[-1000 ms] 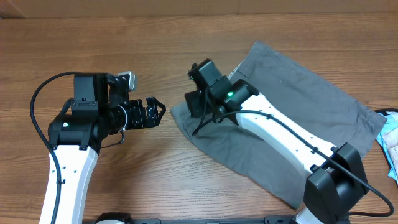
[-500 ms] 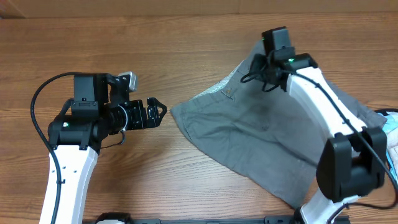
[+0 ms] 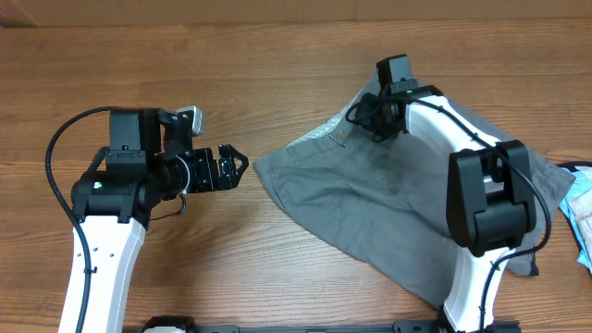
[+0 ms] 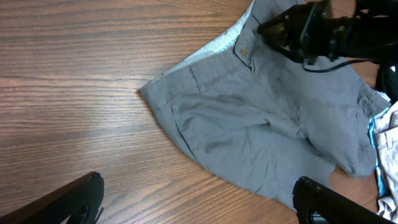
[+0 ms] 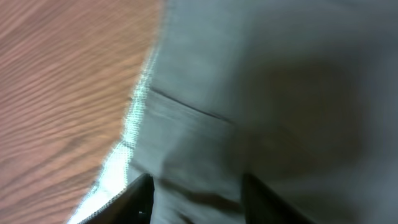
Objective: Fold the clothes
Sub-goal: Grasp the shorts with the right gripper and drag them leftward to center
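The right end effector point(image 3: 363, 116) is down at the waistband edge of the shorts point(image 3: 388, 203). In the right wrist view its fingers point(image 5: 140, 194) stand partly apart over grey fabric beside the pale waistband lining point(image 5: 124, 143). Whether they pinch the cloth cannot be determined.

The left end effector point(image 3: 236, 165) is fully spread and holds nothing. It sits just off the shorts' left corner and points toward them.

The shorts lie spread out and loosely wrinkled on the wooden surface point(image 3: 277, 55), running diagonally under the right arm. A pale blue cloth point(image 3: 578, 199) lies at the shorts' far right end.
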